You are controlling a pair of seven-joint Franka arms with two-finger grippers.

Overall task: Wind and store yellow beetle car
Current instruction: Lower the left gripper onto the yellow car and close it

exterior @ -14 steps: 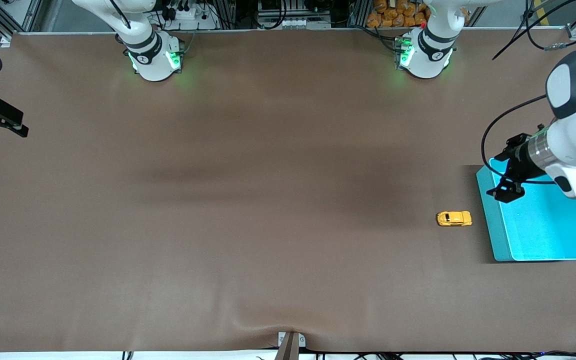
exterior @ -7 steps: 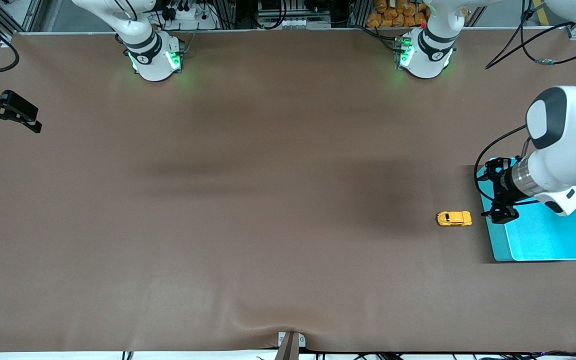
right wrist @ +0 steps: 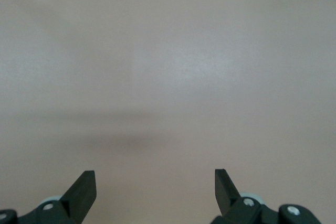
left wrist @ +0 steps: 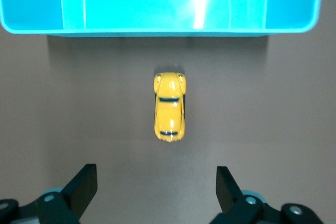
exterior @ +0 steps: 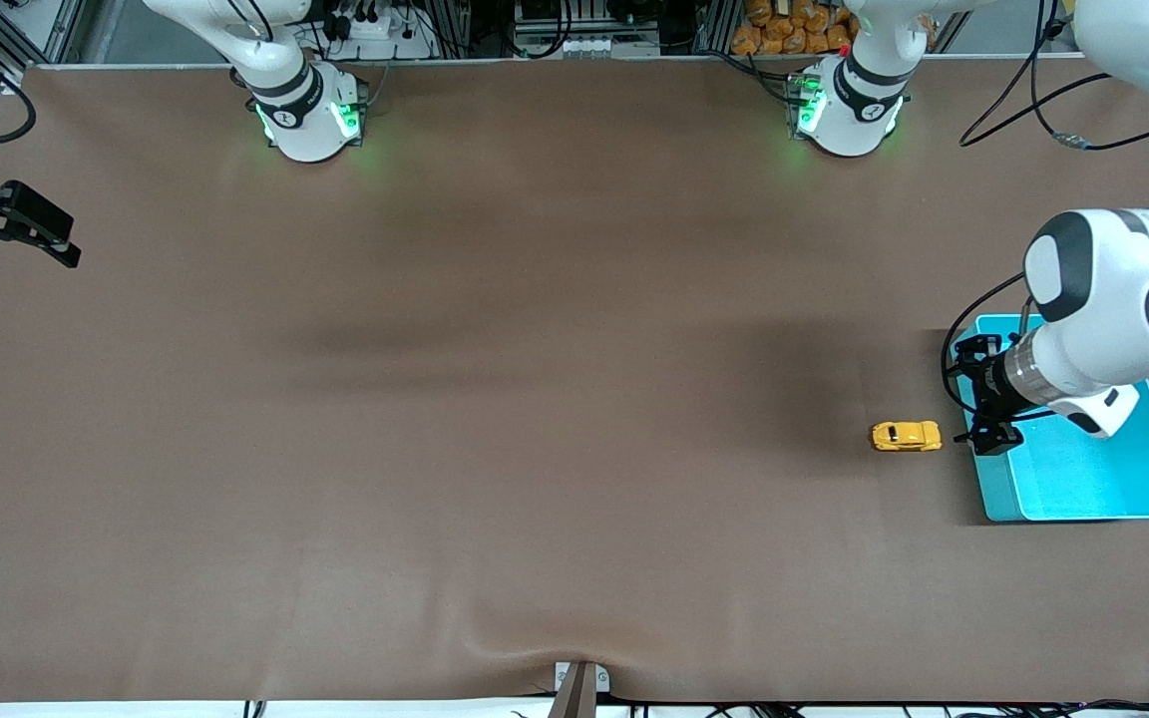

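Toward the left arm's end of the brown cloth-covered table [exterior: 495, 419], we see the tiny yellow beetle car [exterior: 906, 436], a rounded yellow-orange toy with dark windows, resting on its wheels on the bare cloth. It lies just beside the shallow turquoise plastic bin [exterior: 1123, 489], apart from its wall and not touching it, with its length pointing at that wall, as the left wrist view shows [left wrist: 169, 106]. We find the bin in that view too, only its nearest wall and part of its glossy floor showing [left wrist: 157, 27]. Our left gripper [exterior: 991, 439] hangs from the white left arm over the bin's rim, on the edge that faces the car, and it holds nothing. From the left wrist view we see its two dark fingers [left wrist: 80, 187] spread wide, with the car lying on the cloth between their lines and clear of both. Our right gripper [exterior: 21, 231] waits over the table's edge at the right arm's end, well apart from the car and the bin. Its fingers [right wrist: 81, 191] also stand wide and released, with nothing between them but plain brown cloth below. We see both white arm bases with their green lights standing along the table edge farthest from the front camera. A soft dark shadow lies across the cloth near the middle of the table.
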